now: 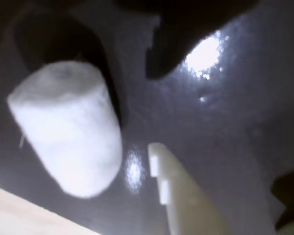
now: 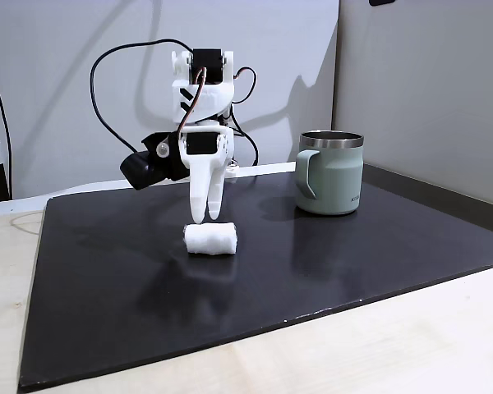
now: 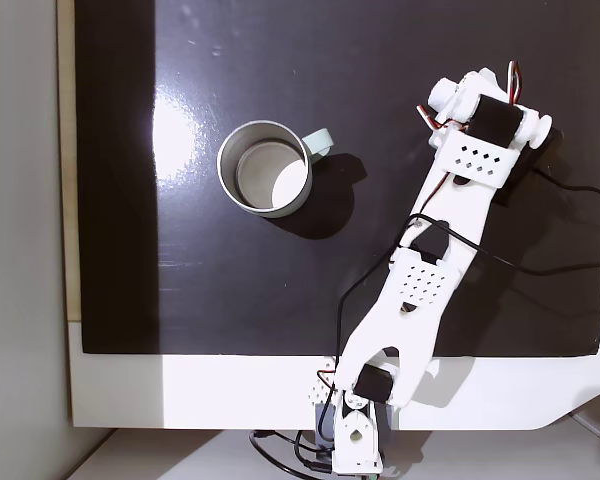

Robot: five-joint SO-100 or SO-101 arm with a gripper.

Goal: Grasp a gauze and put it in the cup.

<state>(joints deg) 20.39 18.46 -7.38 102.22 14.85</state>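
The gauze (image 2: pixel 210 239), a small white fuzzy roll, lies on its side on the black mat, left of centre in a fixed view. My gripper (image 2: pixel 208 217) hangs straight down just above it, white fingers a little apart and holding nothing. In the wrist view the gauze (image 1: pixel 68 127) lies left of one white finger (image 1: pixel 181 196), outside the gap. The cup (image 2: pixel 329 174), a sage-green mug with a steel rim, stands upright to the right of the gauze, handle turned towards it. From above, the cup (image 3: pixel 223 150) looks empty, and the arm hides part of the gauze.
The black mat (image 2: pixel 107 287) lies on a pale wooden table (image 2: pixel 394 353). The arm's base and its black cables (image 2: pixel 107 90) stand behind the gauze, in front of a grey wall. Bare mat separates the gauze from the cup.
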